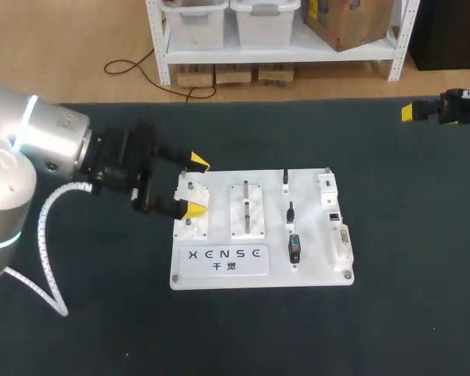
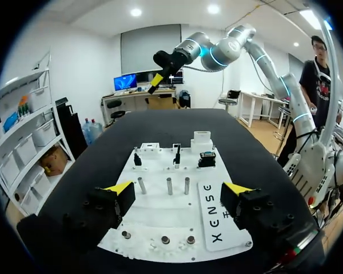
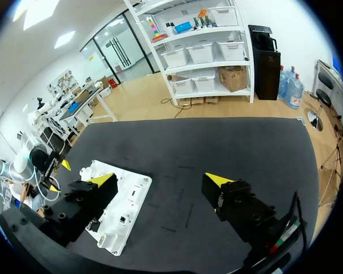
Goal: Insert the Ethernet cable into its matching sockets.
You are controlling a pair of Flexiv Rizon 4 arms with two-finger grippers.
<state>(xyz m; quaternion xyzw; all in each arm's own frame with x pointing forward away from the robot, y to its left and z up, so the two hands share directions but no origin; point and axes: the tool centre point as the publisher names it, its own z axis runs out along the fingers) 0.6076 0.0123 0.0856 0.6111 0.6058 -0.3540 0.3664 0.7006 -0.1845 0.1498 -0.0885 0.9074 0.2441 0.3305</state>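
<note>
The board (image 1: 260, 227) lies flat mid-table (image 1: 407, 258). Three small black plugs (image 1: 291, 211) stand in a row right of its centre, with the socket blocks (image 1: 341, 239) along its right edge; which plug is the Ethernet one cannot be told. The left end effector (image 1: 193, 186) is over the board's left edge, fingers spread wide and holding nothing. From its wrist the metal pegs (image 2: 169, 185) lie between its fingers and the plugs well ahead. The right end effector (image 3: 160, 180), also spread and empty, is over the table's far right corner, well apart from the board.
</note>
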